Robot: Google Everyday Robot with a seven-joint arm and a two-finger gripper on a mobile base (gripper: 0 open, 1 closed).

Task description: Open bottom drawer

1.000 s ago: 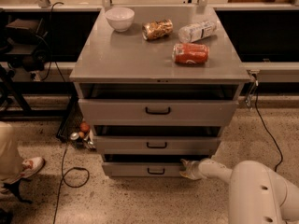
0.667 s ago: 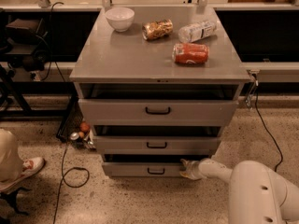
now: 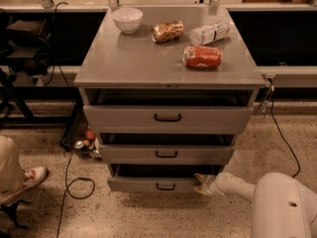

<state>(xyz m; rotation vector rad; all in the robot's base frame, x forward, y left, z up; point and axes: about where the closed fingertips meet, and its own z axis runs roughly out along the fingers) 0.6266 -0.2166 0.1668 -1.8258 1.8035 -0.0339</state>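
The gripper [image 3: 200,183] sits at the right end of the bottom drawer [image 3: 133,184]; it grips the front panel.

Cream end effector [image 3: 200,184] at grey bottom drawer [image 3: 143,185]

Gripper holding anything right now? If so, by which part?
Yes. The gripper holds the right end of the front panel of the lowest grey metal drawer, not its small black bar handle.
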